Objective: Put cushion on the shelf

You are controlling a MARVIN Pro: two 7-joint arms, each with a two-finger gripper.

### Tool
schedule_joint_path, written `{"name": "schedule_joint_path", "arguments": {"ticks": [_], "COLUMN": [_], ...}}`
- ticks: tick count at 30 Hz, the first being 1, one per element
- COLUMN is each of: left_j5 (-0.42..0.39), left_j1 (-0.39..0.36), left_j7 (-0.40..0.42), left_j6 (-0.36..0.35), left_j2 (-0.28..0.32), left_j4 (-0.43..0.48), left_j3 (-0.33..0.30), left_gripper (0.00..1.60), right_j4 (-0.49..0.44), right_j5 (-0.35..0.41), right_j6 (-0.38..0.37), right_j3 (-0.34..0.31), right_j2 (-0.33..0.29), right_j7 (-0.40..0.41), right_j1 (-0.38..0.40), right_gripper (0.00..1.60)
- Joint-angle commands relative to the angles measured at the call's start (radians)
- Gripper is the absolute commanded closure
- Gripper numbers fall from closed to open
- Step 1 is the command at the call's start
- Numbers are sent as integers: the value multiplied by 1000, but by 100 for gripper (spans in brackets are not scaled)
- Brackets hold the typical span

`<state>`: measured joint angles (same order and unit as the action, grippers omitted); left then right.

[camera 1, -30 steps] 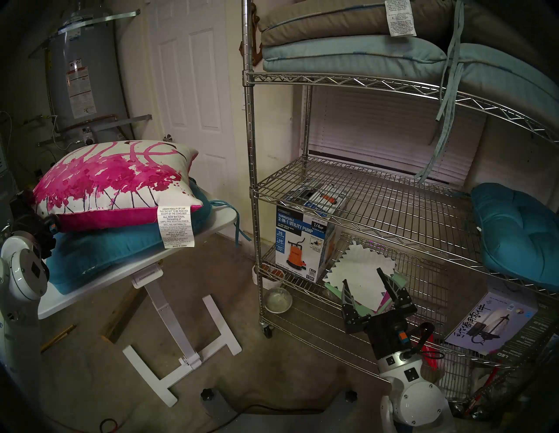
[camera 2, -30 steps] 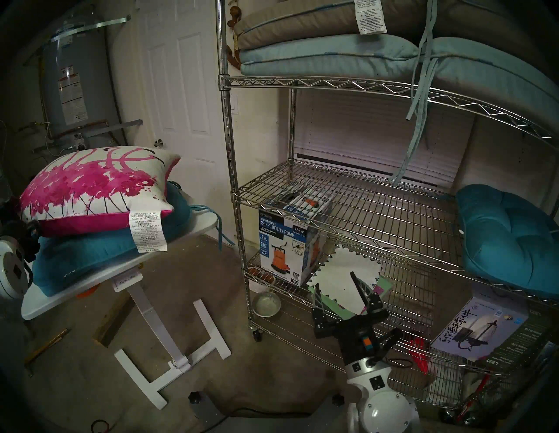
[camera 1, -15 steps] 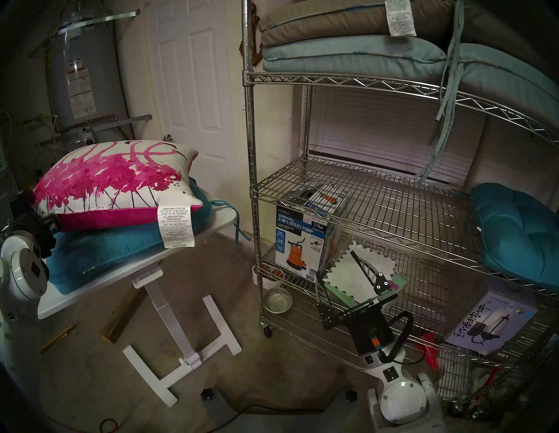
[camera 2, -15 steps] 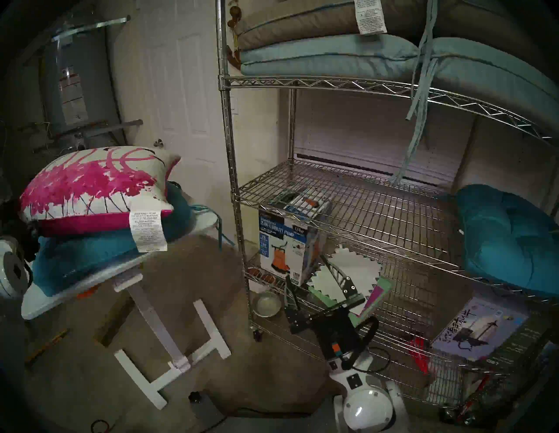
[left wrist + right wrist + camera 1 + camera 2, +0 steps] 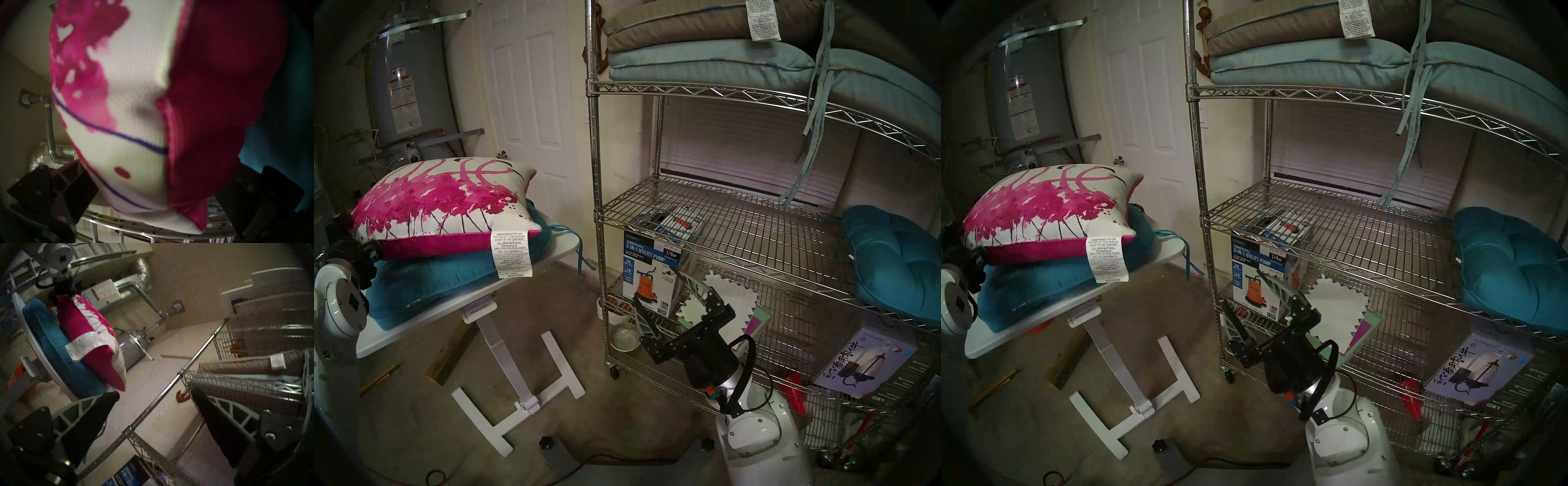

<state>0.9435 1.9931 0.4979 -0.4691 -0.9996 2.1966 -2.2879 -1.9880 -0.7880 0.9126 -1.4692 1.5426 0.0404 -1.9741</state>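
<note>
Cushion point(image 5: 439, 207) first, from the head's left eye: it lies on a teal seat cushion point(image 5: 449, 281) on the white tabletop point(image 5: 415, 325), well apart from the shelf point(image 5: 721, 220), so nothing is placed yet. The left hand point(image 5: 365, 253) is at its near-left corner; the right hand point(image 5: 656, 292) hangs in front of the lower tiers, fingers spread and empty.

The head's right eye shows much the same, the shelf's middle tier bare but for a second teal cushion point(image 5: 1511, 271) at its far end.

The left wrist view has the cushion's corner between widely parted fingers point(image 5: 74, 186); whether they touch the fabric is hard to tell through the blur.

The right wrist view looks past open fingers point(image 5: 95, 412) toward the cushion, a post between. Grasp, lift, carry and placement all remain.
</note>
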Motion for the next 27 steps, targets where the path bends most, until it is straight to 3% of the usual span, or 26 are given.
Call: {"name": "schedule_joint_path", "arguments": {"ticks": [1, 14, 17, 27], "left_j5": [3, 5, 6, 8], "left_j1": [-7, -9, -10, -11], "left_j7": [-5, -3, -3, -2], "left_j6": [5, 7, 7, 9], "left_j2": [10, 8, 8, 6], "left_j4": [17, 17, 17, 17], "left_j3": [-3, -3, -3, -3], "left_gripper": [0, 0, 0, 0], "right_j4": [2, 49, 51, 60], "right_j5": [-62, -124, -88, -104], "right_j6": [47, 13, -72, -161], "right_j3": [56, 189, 246, 295], "right_j2": [-2, -18, -34, -43], "right_j7": [-42, -75, -106, -183], "right_j1": [105, 253, 270, 290], "right_gripper": [0, 0, 0, 0]}}
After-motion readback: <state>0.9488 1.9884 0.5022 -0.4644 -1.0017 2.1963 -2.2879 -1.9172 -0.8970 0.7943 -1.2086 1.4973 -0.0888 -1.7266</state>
